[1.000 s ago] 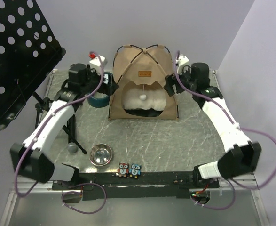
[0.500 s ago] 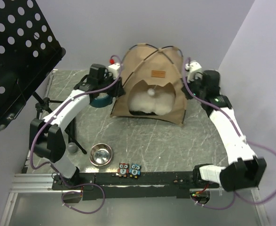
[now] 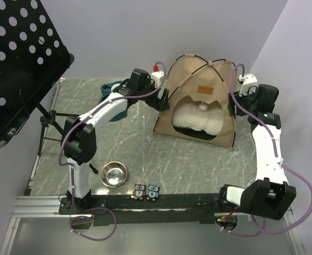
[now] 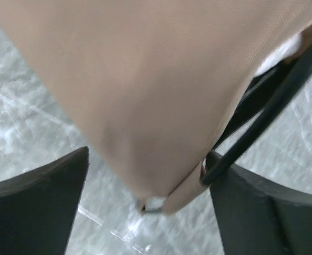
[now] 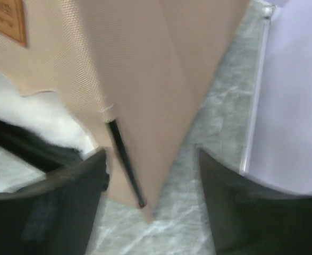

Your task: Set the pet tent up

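Well to the left of the tan, dome-shaped fabric pet tent (image 3: 198, 74), and nearer the arm bases, a small round steel bowl (image 3: 114, 173) sits on the grey marbled surface (image 3: 145, 143). At the tent's left front corner the left claw (image 4: 148, 159) stands wide. It has one finger on either side of the fabric hem and the thin black pole (image 4: 272, 104), and is not closed on them. The tent stands upright on the surface, its poles crossing over the top, with the white fluffy cushion (image 3: 198, 119) inside. At the tent's right front corner the right claw (image 5: 151, 156) is also spread, with a gap to the fabric on each side. The tent looks fully put up. What seems left is settling its position and drawing both arms clear.
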Controlling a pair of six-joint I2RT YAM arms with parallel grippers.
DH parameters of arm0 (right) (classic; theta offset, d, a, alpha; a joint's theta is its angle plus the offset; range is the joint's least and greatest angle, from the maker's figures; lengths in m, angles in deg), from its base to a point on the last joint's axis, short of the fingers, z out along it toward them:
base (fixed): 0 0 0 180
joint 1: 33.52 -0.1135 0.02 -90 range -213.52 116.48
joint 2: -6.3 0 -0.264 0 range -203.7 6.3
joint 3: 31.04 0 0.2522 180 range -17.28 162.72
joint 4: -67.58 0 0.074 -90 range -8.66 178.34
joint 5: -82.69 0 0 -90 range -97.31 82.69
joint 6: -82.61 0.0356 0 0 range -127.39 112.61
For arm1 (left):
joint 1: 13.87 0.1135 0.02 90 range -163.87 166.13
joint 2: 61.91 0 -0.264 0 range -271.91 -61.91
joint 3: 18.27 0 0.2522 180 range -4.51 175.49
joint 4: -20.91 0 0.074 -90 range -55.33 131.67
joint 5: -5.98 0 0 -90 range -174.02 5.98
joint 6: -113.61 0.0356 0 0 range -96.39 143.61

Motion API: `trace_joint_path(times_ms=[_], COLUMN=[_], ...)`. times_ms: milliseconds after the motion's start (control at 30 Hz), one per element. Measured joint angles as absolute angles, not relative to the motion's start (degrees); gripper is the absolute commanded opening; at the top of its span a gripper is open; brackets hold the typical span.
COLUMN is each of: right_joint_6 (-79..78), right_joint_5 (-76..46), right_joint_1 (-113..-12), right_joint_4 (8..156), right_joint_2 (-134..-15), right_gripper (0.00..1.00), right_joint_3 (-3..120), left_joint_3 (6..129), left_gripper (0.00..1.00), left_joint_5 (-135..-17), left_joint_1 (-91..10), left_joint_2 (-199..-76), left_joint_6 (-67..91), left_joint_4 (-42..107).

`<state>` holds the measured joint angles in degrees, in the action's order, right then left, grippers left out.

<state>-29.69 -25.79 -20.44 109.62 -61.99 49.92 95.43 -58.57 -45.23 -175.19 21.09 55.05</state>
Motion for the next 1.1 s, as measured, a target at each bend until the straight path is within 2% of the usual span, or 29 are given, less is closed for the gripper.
trace_joint_path(times_ms=[67, 133, 367, 467, 600, 767, 967, 1100], right_joint_6=[-29.3, -28.8, -24.8, -23.3, -22.5, -21.9, -21.5, -21.5], right_joint_5=[-28.2, -31.2, -40.0, -42.5, -45.0, -46.5, -47.3, -47.4], right_joint_1=[-20.0, -20.0, -20.4, -21.5, -24.1, -25.7, -26.3, -26.4], right_joint_4=[110.4, 111.6, 115.4, 116.8, 119.6, 121.9, 123.1, 123.4], right_joint_2=[-60.7, -58.4, -51.3, -50.0, -48.8, -47.0, -45.8, -45.2], right_gripper=[0.96, 0.98, 0.99, 1.00, 1.00, 1.00, 1.00, 1.00], right_joint_3=[49.9, 50.1, 54.5, 54.9, 53.9, 51.2, 49.3, 49.0], left_joint_3=[93.8, 89.9, 80.2, 78.1, 77.8, 80.6, 85.8, 89.3], left_gripper=[1.00, 1.00, 1.00, 1.00, 0.94, 0.79, 0.45, 0.36], left_joint_5=[-58.5, -57.4, -57.7, -60.0, -62.8, -66.0, -69.0, -70.4], left_joint_1=[-44.3, -42.6, -29.4, -27.9, -27.9, -26.2, -24.5, -23.8], left_joint_2=[-172.7, -167.1, -146.3, -145.5, -153.2, -165.9, -172.5, -174.7], left_joint_6=[22.1, 23.0, 27.1, 28.9, 33.2, 36.7, 38.2, 38.9], left_joint_4=[55.7, 56.7, 58.3, 58.7, 61.4, 65.6, 66.7, 65.1])
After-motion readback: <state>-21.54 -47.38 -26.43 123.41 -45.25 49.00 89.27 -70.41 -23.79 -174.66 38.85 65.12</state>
